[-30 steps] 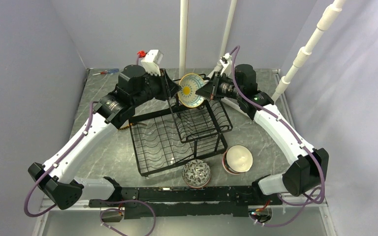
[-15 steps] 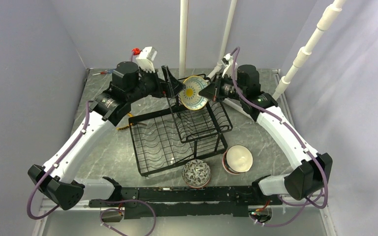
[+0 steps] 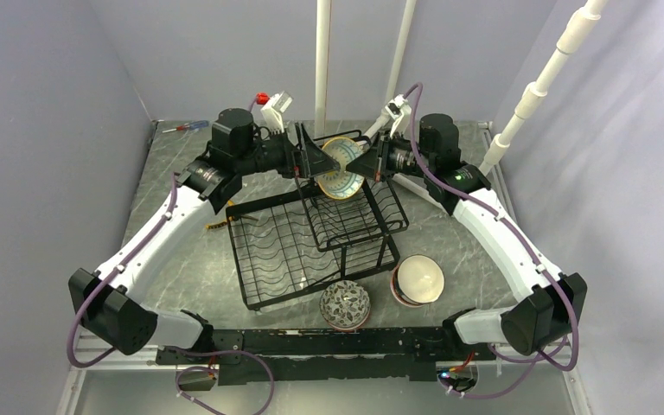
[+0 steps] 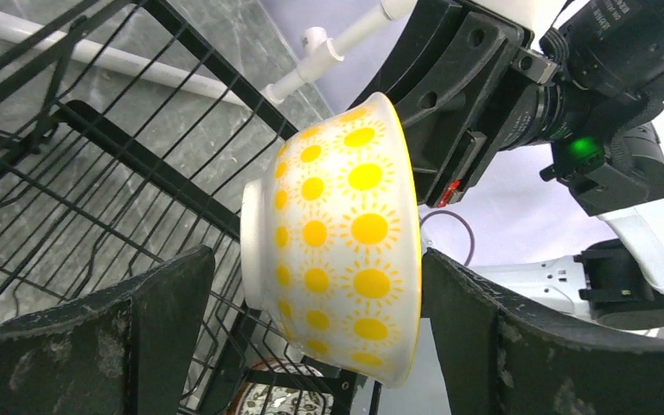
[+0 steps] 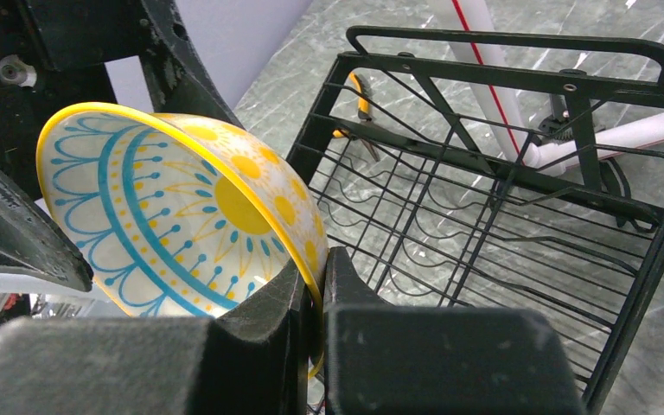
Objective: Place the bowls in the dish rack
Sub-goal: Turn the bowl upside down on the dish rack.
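Observation:
A yellow sun-dotted bowl (image 3: 341, 169) with a blue and yellow pattern inside hangs tilted over the back of the black wire dish rack (image 3: 311, 233). My right gripper (image 3: 365, 162) is shut on its yellow rim (image 5: 311, 251). My left gripper (image 3: 316, 160) is open, one finger on each side of the bowl (image 4: 337, 242), with a gap showing on the base side. In the right wrist view the rack (image 5: 501, 199) lies below and to the right. An upturned patterned bowl (image 3: 344, 304) and a stack topped by a white bowl (image 3: 418, 279) sit in front of the rack.
A blue-handled screwdriver (image 3: 186, 127) lies at the back left corner. White poles (image 3: 322, 60) rise behind the rack. A yellow-handled tool (image 3: 216, 224) lies just left of the rack. Grey walls close in both sides.
My left gripper has opened and let go of the dotted bowl, which stays in the right gripper. The bowl has tipped and sunk slightly toward the rack. The left arm shifted a little right.

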